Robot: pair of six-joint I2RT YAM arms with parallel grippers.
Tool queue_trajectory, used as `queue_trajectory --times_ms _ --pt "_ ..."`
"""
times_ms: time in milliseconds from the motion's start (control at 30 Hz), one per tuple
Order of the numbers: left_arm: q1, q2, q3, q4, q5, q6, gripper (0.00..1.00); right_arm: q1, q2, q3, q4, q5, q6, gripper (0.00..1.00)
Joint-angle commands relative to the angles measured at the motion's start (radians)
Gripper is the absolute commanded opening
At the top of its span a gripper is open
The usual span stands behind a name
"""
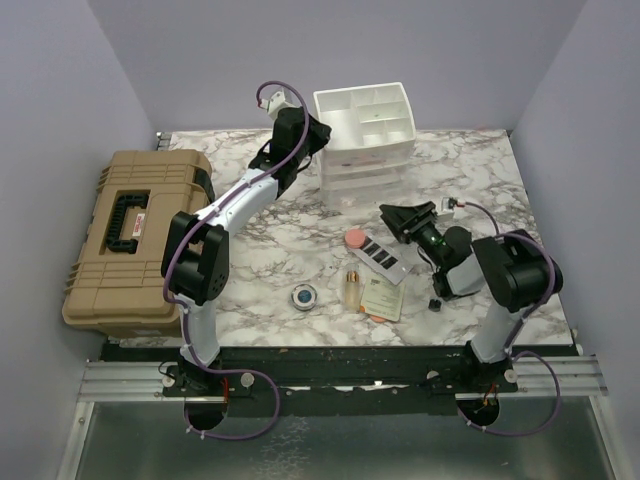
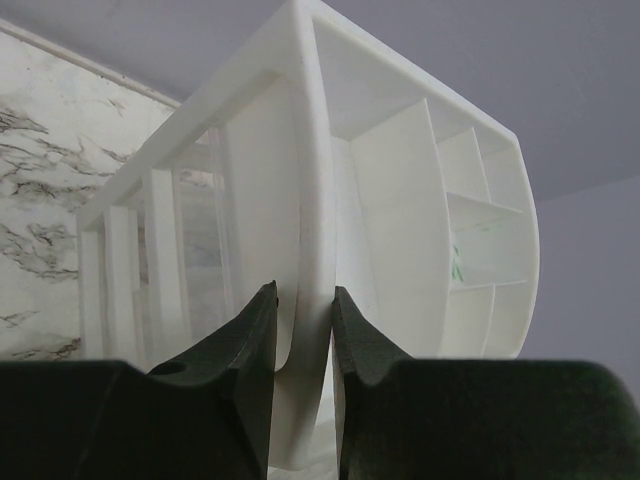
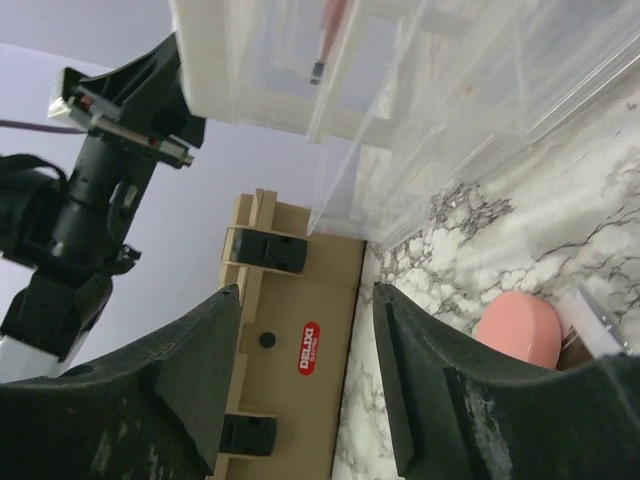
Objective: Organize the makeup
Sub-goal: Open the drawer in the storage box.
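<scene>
the left gripper (image 2: 303, 300) was pinched shut on the upright side wall of the white organizer (image 2: 400, 200), one finger on either side of the wall's edge, at the back of the marble table (image 1: 270, 250). the right gripper (image 3: 310, 300) had its jaws apart with nothing between them. it was well above the table and pointed toward the organizer's clear drawers, with the pink puff (image 3: 517, 325) well below its fingers. the makeup lay loose on the table in front of the organizer, but for a thin reddish item that showed through a clear drawer. the pink puff sat at the far end of the black strip palette (image 1: 383, 257), and the cream sachet (image 1: 385, 297) lay nearer the arms. the small amber bottle (image 1: 351, 290) was just left of the sachet, and the round blue compact (image 1: 304, 297) lay apart, further left. a tan hard case (image 1: 110, 250) sat closed at the table's left edge
</scene>
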Motion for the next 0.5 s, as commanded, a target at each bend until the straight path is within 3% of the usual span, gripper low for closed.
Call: queue_trajectory --times_ms 0,67,133,267,367,467 --pt "0.005 -0.018 -0.040 -0.031 -0.003 -0.003 0.07 -0.016 -0.163 -0.069 0.053 0.034 -0.086 0.63" --pt "0.005 -0.037 -0.057 -0.031 -0.011 0.003 0.19 -0.030 -0.266 -0.051 -0.140 0.027 -0.171 0.65" --pt "0.006 -0.058 -0.073 -0.031 -0.024 0.024 0.28 -0.032 -0.382 0.002 -0.442 0.057 -0.277 0.67" --pt "0.013 -0.100 -0.098 -0.028 -0.018 0.049 0.48 -0.033 -0.544 0.168 -1.014 0.241 -0.478 0.70" --pt "0.015 -0.109 -0.082 -0.023 0.009 0.075 0.56 -0.038 -0.569 0.292 -1.269 0.345 -0.595 0.73" --pt "0.018 -0.113 -0.067 -0.025 0.044 0.096 0.61 -0.050 -0.523 0.410 -1.411 0.390 -0.686 0.76"
